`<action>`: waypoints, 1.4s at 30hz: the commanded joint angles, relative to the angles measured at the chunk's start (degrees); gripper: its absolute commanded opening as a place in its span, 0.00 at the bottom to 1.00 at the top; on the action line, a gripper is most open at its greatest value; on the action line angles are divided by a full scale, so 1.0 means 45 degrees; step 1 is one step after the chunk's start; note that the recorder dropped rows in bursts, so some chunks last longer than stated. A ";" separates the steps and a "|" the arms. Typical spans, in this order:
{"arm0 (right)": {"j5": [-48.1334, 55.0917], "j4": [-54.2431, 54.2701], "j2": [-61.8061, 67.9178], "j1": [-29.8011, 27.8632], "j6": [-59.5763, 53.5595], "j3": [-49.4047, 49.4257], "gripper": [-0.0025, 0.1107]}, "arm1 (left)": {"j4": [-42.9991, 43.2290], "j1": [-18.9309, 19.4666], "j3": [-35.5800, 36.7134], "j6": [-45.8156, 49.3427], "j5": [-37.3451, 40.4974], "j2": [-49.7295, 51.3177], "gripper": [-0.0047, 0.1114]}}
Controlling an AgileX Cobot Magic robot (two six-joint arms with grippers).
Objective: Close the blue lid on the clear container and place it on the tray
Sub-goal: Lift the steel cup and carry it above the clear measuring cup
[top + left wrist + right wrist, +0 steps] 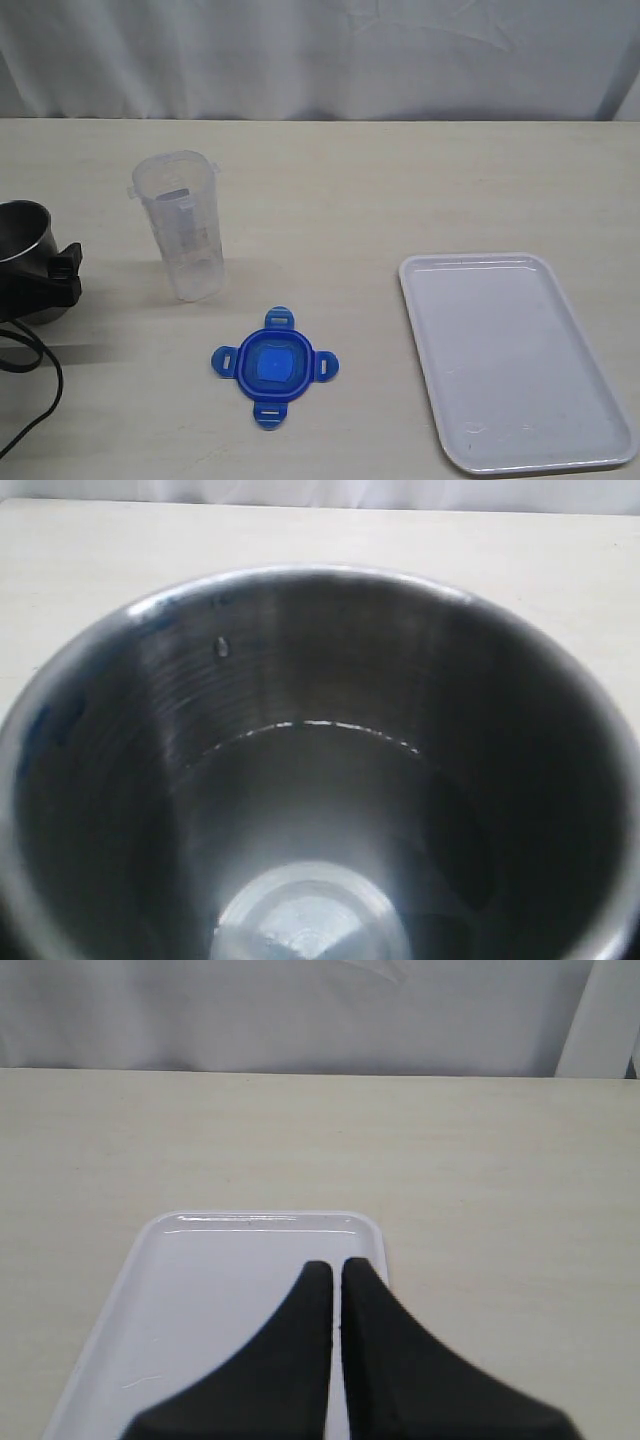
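Observation:
The clear container (182, 225) stands upright and uncovered on the table, left of centre. In front of it and slightly to the right, the blue lid (275, 366) lies flat on the table with its four tabs spread. The white tray (515, 360) lies at the right with nothing on it. My left gripper (40, 290) is at the far left edge, its black fingers (64, 270) closed on a steel cup (20, 240). The left wrist view looks straight into that steel cup (320, 780). My right gripper (335, 1265) is shut and holds nothing, hanging in front of the tray (200, 1290); the exterior view does not show it.
A black cable (35, 375) loops on the table at the front left, below the steel cup. A white curtain (320, 50) hangs behind the table's far edge.

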 commanded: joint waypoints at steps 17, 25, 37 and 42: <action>0.0016 -0.0103 -0.0053 0.0022 0.0008 0.0024 0.06 | -0.0110 0.0018 -0.0071 -0.0110 -0.0169 0.0054 0.38; 0.0016 -0.0103 -0.0053 0.0022 0.0008 0.0024 0.06 | 0.0102 0.0018 -0.0071 -0.0110 -0.0169 0.0054 0.08; 0.0016 -0.0103 -0.0053 0.0022 0.0008 0.0024 0.06 | 0.2251 0.0018 -0.0071 -0.0713 -0.0169 -0.0538 0.04; 0.0016 -0.0103 -0.0053 0.0022 0.0008 0.0024 0.06 | 0.2212 0.0018 -0.0071 -0.0713 -0.0169 -0.0900 0.04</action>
